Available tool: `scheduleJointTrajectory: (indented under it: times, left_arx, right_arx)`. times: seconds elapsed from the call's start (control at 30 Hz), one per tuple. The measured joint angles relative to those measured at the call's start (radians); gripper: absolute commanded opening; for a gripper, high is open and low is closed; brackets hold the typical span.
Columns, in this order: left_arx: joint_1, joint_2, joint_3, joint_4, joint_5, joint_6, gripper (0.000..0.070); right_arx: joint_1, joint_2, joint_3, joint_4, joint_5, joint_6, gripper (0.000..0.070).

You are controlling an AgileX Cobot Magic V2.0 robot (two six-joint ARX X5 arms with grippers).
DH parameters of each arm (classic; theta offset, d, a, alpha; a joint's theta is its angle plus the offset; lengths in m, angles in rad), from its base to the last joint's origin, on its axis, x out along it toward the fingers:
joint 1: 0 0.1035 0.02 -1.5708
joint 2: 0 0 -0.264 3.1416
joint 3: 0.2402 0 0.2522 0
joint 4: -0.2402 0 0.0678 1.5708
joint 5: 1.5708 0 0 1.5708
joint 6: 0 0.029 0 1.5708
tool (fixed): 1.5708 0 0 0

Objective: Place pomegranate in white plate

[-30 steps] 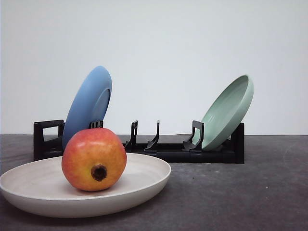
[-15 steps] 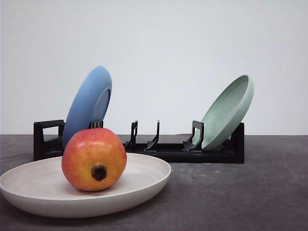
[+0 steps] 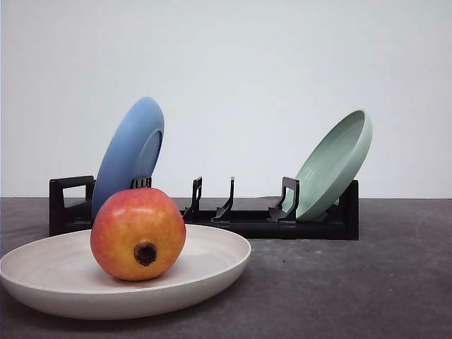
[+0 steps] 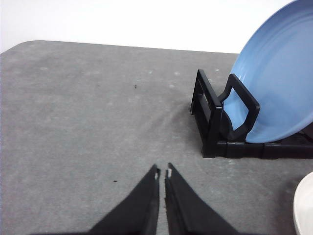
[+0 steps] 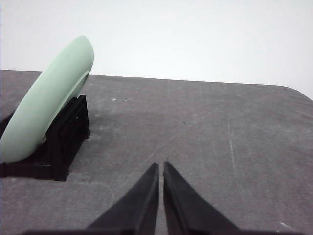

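The pomegranate (image 3: 138,234), red-orange fading to yellow with its dark calyx facing the camera, rests inside the white plate (image 3: 212,272) at the front left of the table. A sliver of that plate's rim (image 4: 304,205) shows in the left wrist view. My left gripper (image 4: 163,172) is shut with nothing between its fingers, hovering over bare table beside the rack's left end. Over the grey table past the rack's right end, my right gripper (image 5: 161,165) is shut and empty too.
A black dish rack (image 3: 247,219) stands behind the white plate. A blue plate (image 3: 131,152) leans in its left slot and a pale green plate (image 3: 335,162) in its right slot. The same blue plate (image 4: 279,83) and green plate (image 5: 49,98) show in the wrist views.
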Motion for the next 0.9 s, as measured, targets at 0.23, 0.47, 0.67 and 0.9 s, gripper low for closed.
scheduleJointTrajectory:
  times: [0.23, 0.47, 0.67, 0.9]
  left_arx:
    - [0.0, 0.0, 0.0, 0.0, 0.0, 0.0, 0.0]
    - [0.0, 0.0, 0.0, 0.0, 0.0, 0.0, 0.0]
    - [0.0, 0.0, 0.0, 0.0, 0.0, 0.0, 0.0]
    - [0.0, 0.0, 0.0, 0.0, 0.0, 0.0, 0.0]
  right_arx:
    - [0.0, 0.0, 0.0, 0.0, 0.0, 0.0, 0.0011]
    - [0.0, 0.0, 0.0, 0.0, 0.0, 0.0, 0.0011]
    - [0.0, 0.0, 0.0, 0.0, 0.0, 0.0, 0.0011]
    - [0.0, 0.0, 0.0, 0.0, 0.0, 0.0, 0.0011]
